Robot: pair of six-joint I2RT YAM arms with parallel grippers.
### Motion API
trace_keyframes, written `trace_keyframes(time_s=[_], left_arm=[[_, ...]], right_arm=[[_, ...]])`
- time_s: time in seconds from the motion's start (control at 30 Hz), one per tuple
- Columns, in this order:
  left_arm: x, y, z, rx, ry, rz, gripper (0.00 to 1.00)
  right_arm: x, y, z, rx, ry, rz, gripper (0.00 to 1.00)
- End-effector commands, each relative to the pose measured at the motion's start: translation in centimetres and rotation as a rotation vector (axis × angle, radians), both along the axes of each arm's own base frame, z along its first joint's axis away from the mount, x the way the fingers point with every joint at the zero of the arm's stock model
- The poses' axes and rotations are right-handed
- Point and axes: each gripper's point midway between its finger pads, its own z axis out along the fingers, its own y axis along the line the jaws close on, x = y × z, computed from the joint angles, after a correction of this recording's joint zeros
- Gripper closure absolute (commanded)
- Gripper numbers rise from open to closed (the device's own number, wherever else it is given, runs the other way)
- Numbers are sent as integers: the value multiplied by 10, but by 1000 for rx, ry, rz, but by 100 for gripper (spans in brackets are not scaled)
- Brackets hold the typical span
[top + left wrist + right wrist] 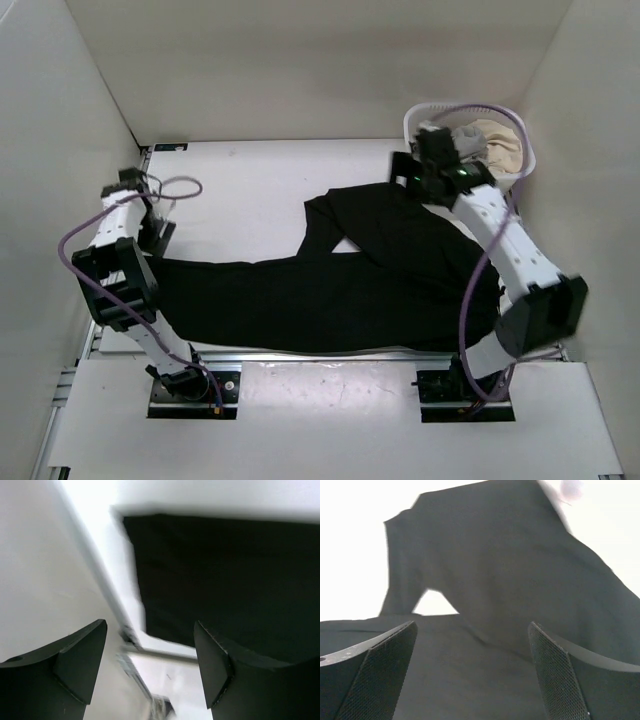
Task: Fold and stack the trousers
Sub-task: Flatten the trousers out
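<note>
Trousers (pixel 330 290) ahead of both jaws (parted)

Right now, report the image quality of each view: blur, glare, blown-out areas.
Top external: sharp except for the blurred right arm, and evenly lit, though the trousers read as one flat black mass. Left wrist: smeared, the trousers' edge soft, the table glaring white. Right wrist: table blown out to pure white, cloth hazy grey, only the textured pads of the right tool crisp.
</note>
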Motion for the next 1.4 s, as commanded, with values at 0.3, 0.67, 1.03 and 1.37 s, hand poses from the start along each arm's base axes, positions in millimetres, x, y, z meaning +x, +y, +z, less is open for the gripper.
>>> trace_keyframes(time_s=[0.3,0.67,1.03,1.37], left_arm=[[-67,16,-40,52,52,132,19],[-64,9,-58,-5,92,122,19],[-98,0,-97,-12,202,133,38],[-104,-4,-103,-26,211,141,38]], right_arm=[[67,222,-126,68,293,347,4],[4,214,-213,-100,531,349,13],[84,213,-137,43,229,245,100],[153,243,12,635,-153,229,100]])
